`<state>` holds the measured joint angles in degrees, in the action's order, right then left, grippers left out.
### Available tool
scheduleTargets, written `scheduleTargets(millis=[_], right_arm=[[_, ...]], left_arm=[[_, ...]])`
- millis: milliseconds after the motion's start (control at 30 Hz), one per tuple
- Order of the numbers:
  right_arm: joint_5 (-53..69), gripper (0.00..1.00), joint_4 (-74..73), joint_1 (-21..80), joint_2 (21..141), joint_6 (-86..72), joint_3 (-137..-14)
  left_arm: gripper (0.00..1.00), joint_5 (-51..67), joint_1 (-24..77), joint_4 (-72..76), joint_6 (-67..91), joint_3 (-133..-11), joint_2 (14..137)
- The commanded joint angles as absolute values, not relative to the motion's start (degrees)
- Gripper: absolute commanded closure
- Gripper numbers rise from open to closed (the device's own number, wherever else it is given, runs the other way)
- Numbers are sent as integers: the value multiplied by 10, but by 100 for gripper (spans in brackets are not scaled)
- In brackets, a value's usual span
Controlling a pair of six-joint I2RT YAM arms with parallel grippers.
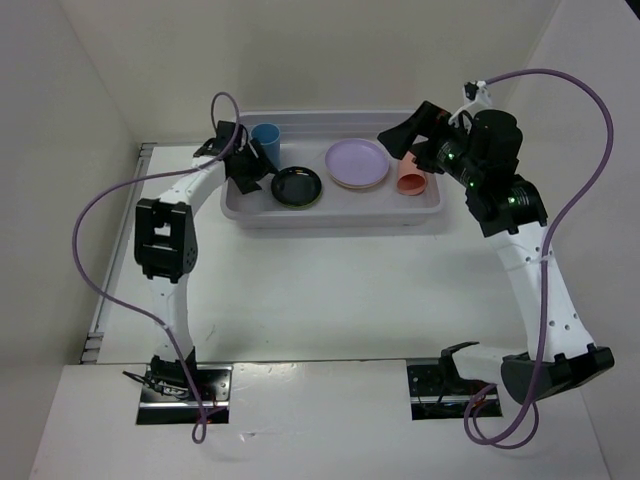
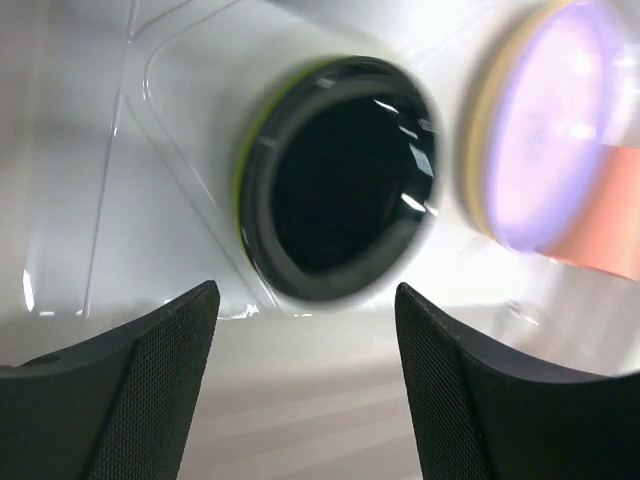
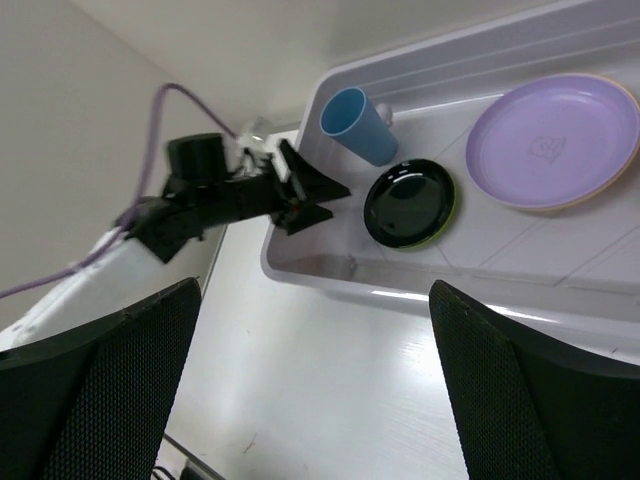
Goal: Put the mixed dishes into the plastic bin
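By pale walls [image 1: 300,50] on a white table [image 1: 320,300], the left gripper [image 2: 305,290] and right gripper [image 3: 315,290] spread wide, empty, and the top view shows a pink cup [image 1: 411,181] the right wrist view misses.

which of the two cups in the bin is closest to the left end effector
The blue cup, at the left end of the plastic bin, right beside the left end effector. The salmon-pink cup sits at the opposite, right end.

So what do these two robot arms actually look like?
Both the left arm and right arm are slim white tubes joined by chunky black housings, bolted to metal plates. A purple cable loops along each. The right one shows small green lights. The jaws are two black fingers with mesh-like pads.
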<state>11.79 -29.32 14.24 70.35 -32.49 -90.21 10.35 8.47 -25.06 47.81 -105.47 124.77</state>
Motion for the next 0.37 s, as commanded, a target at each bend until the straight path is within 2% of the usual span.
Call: scheduleTargets(millis=[0, 133, 333], right_arm=[[121, 0, -299, 140, 714, -319, -902], [128, 0, -306, 140, 714, -322, -890], [128, 0, -293, 127, 685, -312, -849]], left_arm=[[22, 116, 69, -236, 464, -1037, 1107], [21, 128, 56, -236, 451, -976, 936], [13, 83, -8, -207, 451, -844, 691]])
